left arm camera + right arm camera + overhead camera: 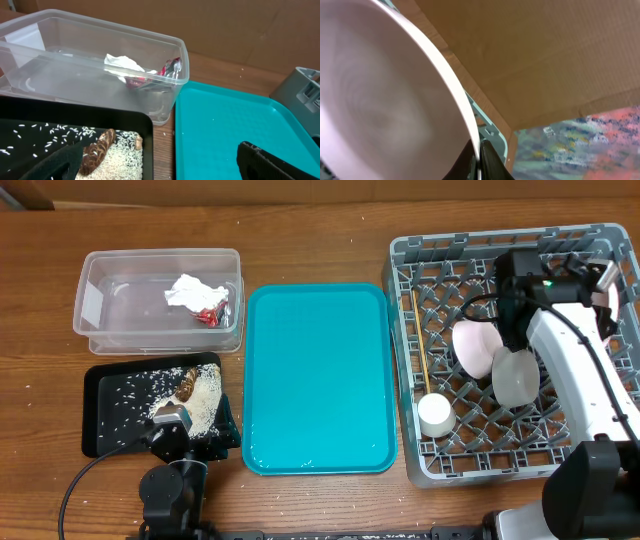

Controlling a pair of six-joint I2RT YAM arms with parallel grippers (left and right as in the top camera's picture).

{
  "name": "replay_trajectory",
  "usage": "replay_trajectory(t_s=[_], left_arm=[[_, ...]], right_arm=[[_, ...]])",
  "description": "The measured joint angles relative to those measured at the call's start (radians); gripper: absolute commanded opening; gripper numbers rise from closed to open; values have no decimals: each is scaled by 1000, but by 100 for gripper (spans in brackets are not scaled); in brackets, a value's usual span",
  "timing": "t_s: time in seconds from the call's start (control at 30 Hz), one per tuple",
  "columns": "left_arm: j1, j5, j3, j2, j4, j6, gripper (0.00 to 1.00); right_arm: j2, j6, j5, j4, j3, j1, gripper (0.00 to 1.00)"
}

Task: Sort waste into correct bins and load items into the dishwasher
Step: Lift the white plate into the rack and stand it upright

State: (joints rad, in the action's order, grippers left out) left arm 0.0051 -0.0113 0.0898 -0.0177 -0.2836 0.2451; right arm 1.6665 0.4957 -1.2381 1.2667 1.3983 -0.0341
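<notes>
My right gripper (480, 160) is shut on the rim of the pale pink-white plate (380, 100) and holds it on edge over the right side of the grey dish rack (420, 470); a sliver of the plate (607, 308) shows beside the arm. The rack holds a pinkish bowl (475, 345), a white cup (435, 412), a translucent cup (515, 378) and chopsticks (420, 340). My left gripper (160, 167) is open and empty over the black tray's (100, 430) near right corner, by rice (125, 157) and brown scraps (97, 150). The clear tub (100, 330) holds the tissue (188, 290) and red wrapper (210, 313).
A large teal tray (318, 380) lies between the two bins and the rack, with a few rice grains near its front edge. A brown cardboard wall stands behind the table in the wrist views.
</notes>
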Motion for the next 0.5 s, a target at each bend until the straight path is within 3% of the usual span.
replay_trajectory(t_s=[0.17, 0.5], left_arm=[[0, 0, 0, 0, 0, 0, 100], [0, 0, 0, 0, 0, 0, 100]], right_arm=[[1, -8, -2, -11, 0, -47, 18], [3, -52, 29, -21, 0, -96, 19]])
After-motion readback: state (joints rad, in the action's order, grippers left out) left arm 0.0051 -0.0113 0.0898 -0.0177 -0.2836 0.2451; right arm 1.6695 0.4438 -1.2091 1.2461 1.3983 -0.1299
